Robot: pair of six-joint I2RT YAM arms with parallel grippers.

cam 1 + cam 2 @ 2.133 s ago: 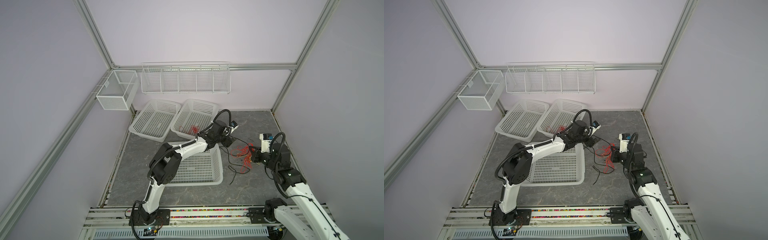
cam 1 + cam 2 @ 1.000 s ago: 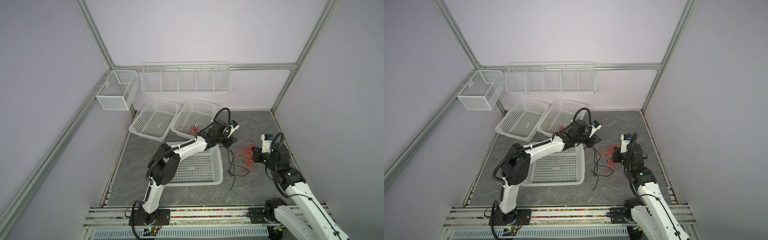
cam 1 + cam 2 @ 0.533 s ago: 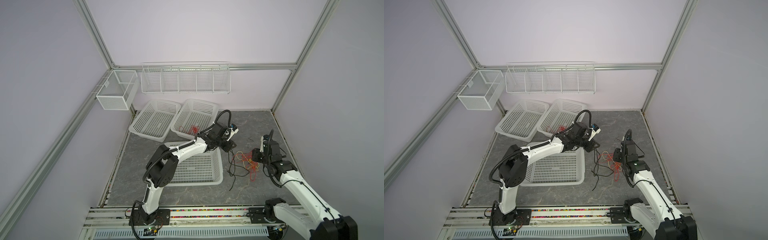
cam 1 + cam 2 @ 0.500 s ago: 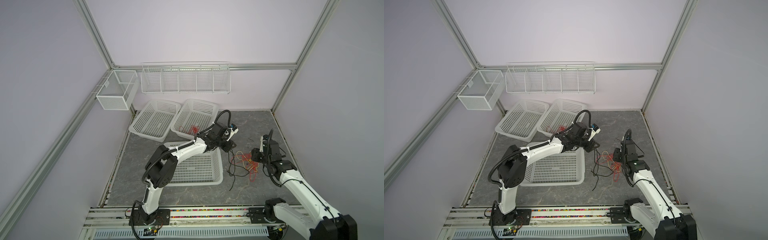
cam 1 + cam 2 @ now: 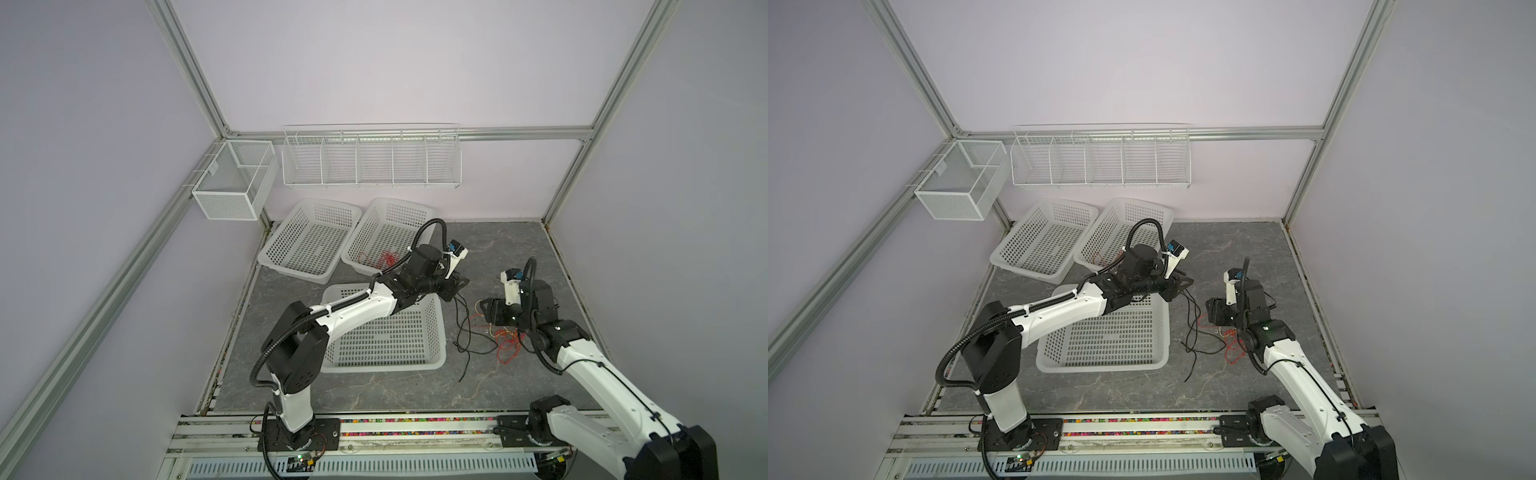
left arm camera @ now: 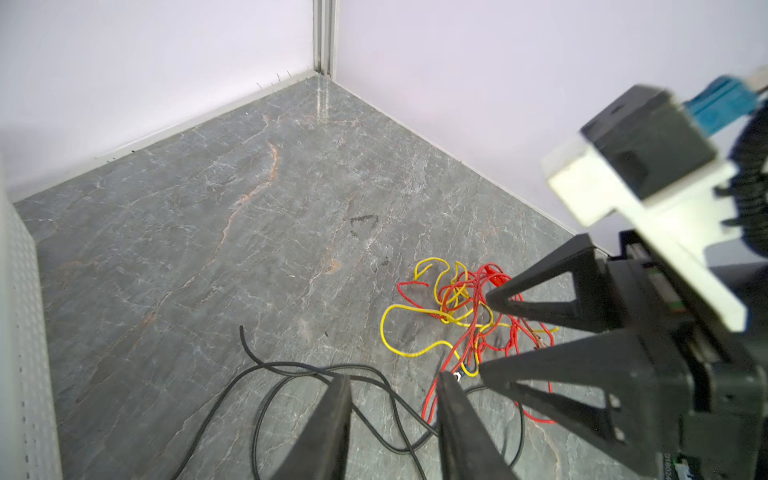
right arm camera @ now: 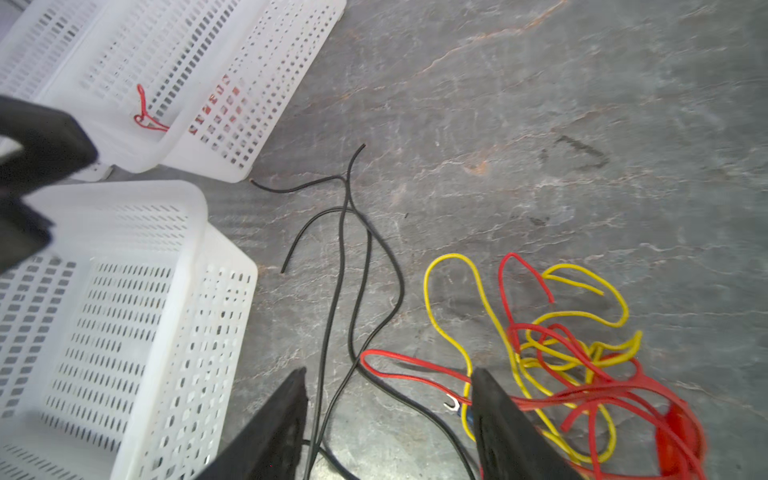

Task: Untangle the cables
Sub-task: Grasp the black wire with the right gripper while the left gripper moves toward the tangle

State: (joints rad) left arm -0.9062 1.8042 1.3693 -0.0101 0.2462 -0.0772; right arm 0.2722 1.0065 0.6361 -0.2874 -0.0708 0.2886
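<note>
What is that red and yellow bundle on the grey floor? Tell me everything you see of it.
The red and yellow cable tangle is a loose knot of thin, glossy, plastic-coated wires, looped through one another. It lies on the grey marbled tabletop, beside the black cables. A small metal fork terminal shows at one wire end. The open right gripper stands at its edge.

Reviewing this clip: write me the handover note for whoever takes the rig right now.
Left gripper: open, empty, above the thin black cables.
Right gripper: open, empty, over the tangle of thin red and yellow cables.
Both groups lie on the grey marbled tabletop, overlapping at one edge.
Done: a red cable in a white perforated plastic basket.
Left: separate reds from yellows.
</note>
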